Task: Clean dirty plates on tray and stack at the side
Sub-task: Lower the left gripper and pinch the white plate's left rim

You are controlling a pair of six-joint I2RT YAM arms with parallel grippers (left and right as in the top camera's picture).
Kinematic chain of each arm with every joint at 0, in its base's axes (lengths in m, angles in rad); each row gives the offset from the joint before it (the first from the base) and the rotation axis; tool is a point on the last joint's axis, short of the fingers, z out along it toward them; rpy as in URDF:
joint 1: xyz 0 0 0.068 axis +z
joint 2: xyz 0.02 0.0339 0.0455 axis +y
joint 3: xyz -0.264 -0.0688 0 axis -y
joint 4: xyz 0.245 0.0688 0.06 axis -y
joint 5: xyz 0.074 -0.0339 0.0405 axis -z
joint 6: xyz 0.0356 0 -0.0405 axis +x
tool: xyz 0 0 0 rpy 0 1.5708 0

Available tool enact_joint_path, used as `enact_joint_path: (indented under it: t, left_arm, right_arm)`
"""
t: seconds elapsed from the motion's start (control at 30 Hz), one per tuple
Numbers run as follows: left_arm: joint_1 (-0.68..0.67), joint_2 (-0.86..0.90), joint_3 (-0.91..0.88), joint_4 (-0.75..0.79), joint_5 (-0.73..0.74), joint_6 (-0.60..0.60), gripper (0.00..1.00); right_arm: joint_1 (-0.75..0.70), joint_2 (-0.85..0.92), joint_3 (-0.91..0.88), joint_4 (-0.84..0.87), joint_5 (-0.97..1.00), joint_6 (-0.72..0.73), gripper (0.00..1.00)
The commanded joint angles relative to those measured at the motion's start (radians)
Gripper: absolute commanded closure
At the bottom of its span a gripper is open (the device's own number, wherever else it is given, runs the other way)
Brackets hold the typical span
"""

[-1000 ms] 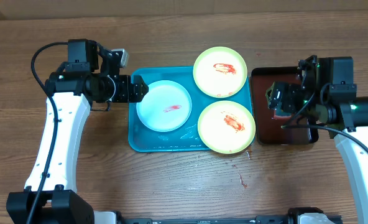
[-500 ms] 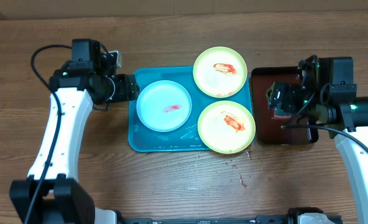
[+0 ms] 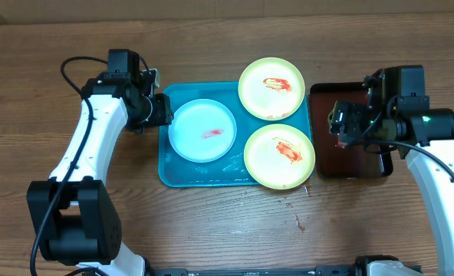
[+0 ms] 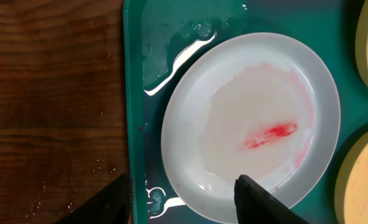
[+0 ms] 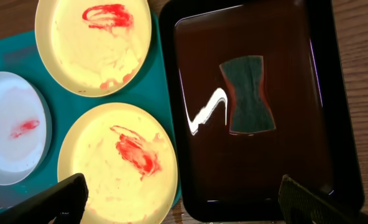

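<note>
The turquoise tray holds three plates. The white plate with a pale blue rim lies at its left with a small red smear. Two cream plates with red sauce lie at its right, overhanging the rim. My left gripper is open and empty at the tray's left edge. In the left wrist view its gripper straddles the tray rim and the white plate's near edge. My right gripper is wide open and empty. Seen from its wrist, the gripper hovers over the lower cream plate and the dark tray's edge.
A dark red-brown tray sits right of the turquoise one. In the right wrist view it holds a dark green sponge in a wet film. Water pools on the turquoise tray. Red sauce drips mark the table in front.
The left arm has swung its elbow in and turned the wrist, with the gripper staying at the tray's left edge. The right arm has shifted slightly. The plates have not moved.
</note>
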Motion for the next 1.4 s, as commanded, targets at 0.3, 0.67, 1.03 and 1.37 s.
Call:
enact_joint_path:
  t: [0.3, 0.67, 1.03, 1.37]
  left_arm:
    - [-0.004, 0.001, 0.018, -0.002, -0.009, -0.006, 0.49]
    - [-0.004, 0.001, 0.018, 0.003, -0.009, -0.006, 0.49]
    - [-0.004, 0.001, 0.018, 0.006, -0.009, -0.006, 0.49]
    - [-0.004, 0.001, 0.018, 0.006, -0.009, -0.006, 0.49]
  right_arm:
    - [0.005, -0.004, 0.025, 0.005, 0.013, -0.003, 0.0]
    - [0.005, -0.004, 0.025, 0.005, 0.013, -0.003, 0.0]
    - [0.005, -0.004, 0.025, 0.005, 0.013, -0.003, 0.0]
    - [0.005, -0.004, 0.025, 0.005, 0.013, -0.003, 0.0]
